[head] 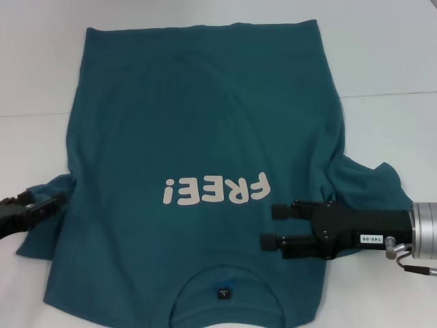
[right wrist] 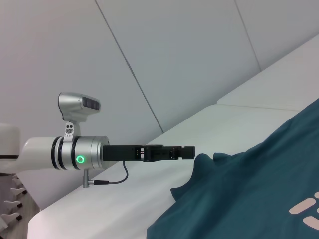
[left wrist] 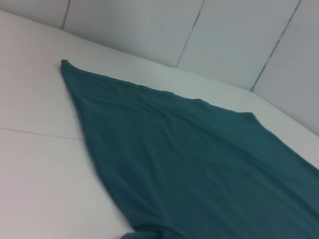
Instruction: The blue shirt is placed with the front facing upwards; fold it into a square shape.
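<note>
The blue shirt (head: 198, 123) lies flat on the white table, front up, with its off-white "FREE!" print (head: 213, 190) and its collar tag (head: 223, 294) toward me. My right gripper (head: 275, 226) is open and hovers over the shirt's chest just beside the print, with nothing between its fingers; the right sleeve (head: 369, 181) lies bunched behind it. My left gripper (head: 44, 199) is open at the shirt's left edge, just above the left sleeve (head: 41, 236). The right wrist view shows this left gripper (right wrist: 189, 152) level above the sleeve, apart from the cloth. The left wrist view shows only the shirt's body (left wrist: 199, 149).
The white table (head: 34, 82) has bare surface on both sides of the shirt and beyond its hem. Its seam line (head: 389, 96) runs across the right side. Pale wall panels (left wrist: 224, 35) stand behind the far edge.
</note>
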Action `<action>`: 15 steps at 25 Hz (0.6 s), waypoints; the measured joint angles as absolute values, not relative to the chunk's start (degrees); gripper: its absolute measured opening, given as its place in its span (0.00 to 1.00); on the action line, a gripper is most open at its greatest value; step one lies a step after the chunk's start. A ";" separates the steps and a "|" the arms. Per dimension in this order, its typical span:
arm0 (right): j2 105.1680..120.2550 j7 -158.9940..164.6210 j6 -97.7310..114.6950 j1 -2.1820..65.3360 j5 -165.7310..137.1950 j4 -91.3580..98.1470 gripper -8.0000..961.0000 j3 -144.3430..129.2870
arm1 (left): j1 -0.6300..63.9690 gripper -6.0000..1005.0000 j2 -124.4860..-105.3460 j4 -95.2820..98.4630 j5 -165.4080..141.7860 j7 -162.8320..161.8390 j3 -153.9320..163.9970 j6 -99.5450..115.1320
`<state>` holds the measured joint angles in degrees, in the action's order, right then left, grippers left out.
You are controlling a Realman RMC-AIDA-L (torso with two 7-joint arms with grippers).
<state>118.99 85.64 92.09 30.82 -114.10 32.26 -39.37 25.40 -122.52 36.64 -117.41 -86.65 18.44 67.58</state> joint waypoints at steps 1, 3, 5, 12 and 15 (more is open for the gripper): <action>118.99 85.72 92.03 30.83 -114.08 32.26 0.95 -39.38 | 25.44 0.87 -122.52 36.58 -117.41 -86.64 18.55 66.94; 118.99 85.83 91.96 30.84 -114.08 32.30 0.95 -39.38 | 25.52 0.87 -122.57 36.39 -117.42 -86.50 18.79 65.65; 118.99 85.87 91.95 30.85 -114.08 32.36 0.95 -39.37 | 25.56 0.87 -122.64 36.28 -117.51 -86.39 18.89 64.70; 118.99 85.94 91.83 30.85 -114.07 32.40 0.95 -39.38 | 25.57 0.87 -122.97 35.76 -117.95 -86.28 19.46 62.83; 118.99 85.95 91.75 30.85 -114.07 32.31 0.95 -39.37 | 25.57 0.87 -122.97 35.40 -118.15 -86.27 19.92 62.75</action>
<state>118.99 85.95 91.75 30.85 -114.07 32.31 -39.37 25.57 -122.97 35.40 -118.15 -86.27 19.92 62.75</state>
